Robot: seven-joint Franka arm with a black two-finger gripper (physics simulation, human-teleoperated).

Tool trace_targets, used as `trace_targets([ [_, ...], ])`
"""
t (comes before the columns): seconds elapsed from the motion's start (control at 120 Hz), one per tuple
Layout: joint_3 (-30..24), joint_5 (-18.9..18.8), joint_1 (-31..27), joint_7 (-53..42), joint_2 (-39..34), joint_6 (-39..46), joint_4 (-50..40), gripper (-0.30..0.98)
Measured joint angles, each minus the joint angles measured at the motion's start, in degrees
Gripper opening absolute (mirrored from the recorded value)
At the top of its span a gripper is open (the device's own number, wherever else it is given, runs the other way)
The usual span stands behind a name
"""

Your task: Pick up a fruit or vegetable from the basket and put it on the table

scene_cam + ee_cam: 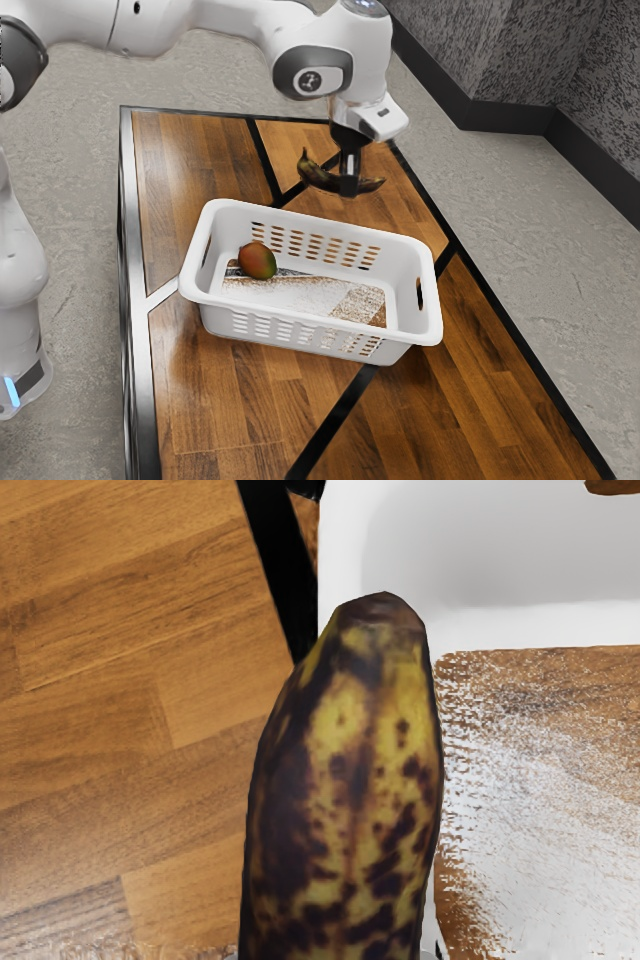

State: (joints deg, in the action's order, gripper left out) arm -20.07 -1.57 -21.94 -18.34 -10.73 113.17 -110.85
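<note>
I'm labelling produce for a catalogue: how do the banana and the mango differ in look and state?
The banana is long and curved; the mango is rounded. The banana is yellow with dark blotches, the mango red and green. The banana hangs in the air at the gripper, while the mango lies inside the basket. Both are fruit.
</note>
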Motion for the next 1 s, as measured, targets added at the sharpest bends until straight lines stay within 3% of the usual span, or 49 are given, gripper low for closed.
trace_targets([
  [0.242, 12.30, -1.05, -0.25, 1.18, -0.28, -6.01, 2.26, 0.12],
  [0.417, 16.38, -2.37, -0.29, 1.81, 0.05, -7.77, 2.70, 0.12],
  [0.917, 17.37, -2.76, -3.37, 2.93, 5.16, -7.03, 2.20, 0.12],
  [1.0, 17.36, -2.53, -3.47, 3.04, 5.24, -6.96, 2.25, 0.27],
])
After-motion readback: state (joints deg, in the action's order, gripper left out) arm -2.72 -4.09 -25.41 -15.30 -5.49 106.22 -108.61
